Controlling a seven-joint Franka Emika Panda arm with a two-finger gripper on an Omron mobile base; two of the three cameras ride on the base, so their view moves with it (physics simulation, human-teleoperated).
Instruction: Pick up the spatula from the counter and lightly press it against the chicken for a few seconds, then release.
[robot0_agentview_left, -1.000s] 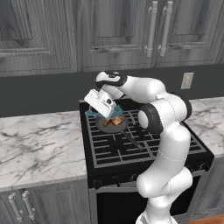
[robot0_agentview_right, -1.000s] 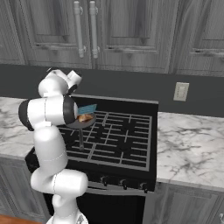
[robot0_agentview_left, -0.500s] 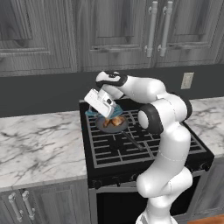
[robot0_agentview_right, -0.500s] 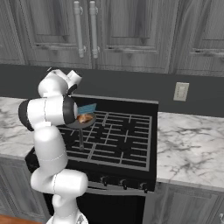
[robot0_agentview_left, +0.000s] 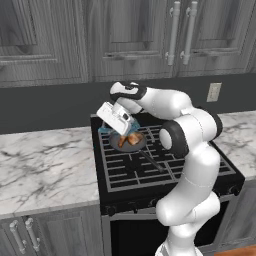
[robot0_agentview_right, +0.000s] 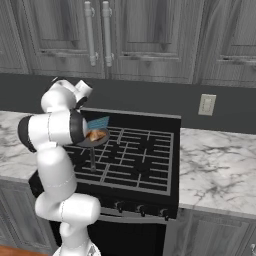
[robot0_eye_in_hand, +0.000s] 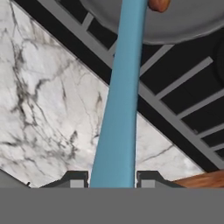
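My gripper (robot0_eye_in_hand: 112, 180) is shut on the handle of the blue spatula (robot0_eye_in_hand: 118, 96), which runs from between the fingertips toward the grey pan (robot0_eye_in_hand: 183, 26). A bit of the browned chicken (robot0_eye_in_hand: 159, 4) shows at the spatula's far end. In the left base view the white hand (robot0_agentview_left: 117, 118) hangs over the pan's left rim, tilted down toward the chicken (robot0_agentview_left: 132, 140). From the right side, the spatula's blue blade (robot0_agentview_right: 99, 123) lies over the chicken (robot0_agentview_right: 97, 135) in the pan (robot0_agentview_right: 88, 143); whether it touches I cannot tell.
The pan sits on the rear left burner of the black stove (robot0_agentview_left: 150, 172), its dark handle (robot0_agentview_left: 153, 161) pointing toward the front. Marble counters (robot0_agentview_left: 45, 167) (robot0_agentview_right: 217, 160) flank the stove. Grey cabinets hang above, and a wall outlet (robot0_agentview_right: 206, 104) is at the right.
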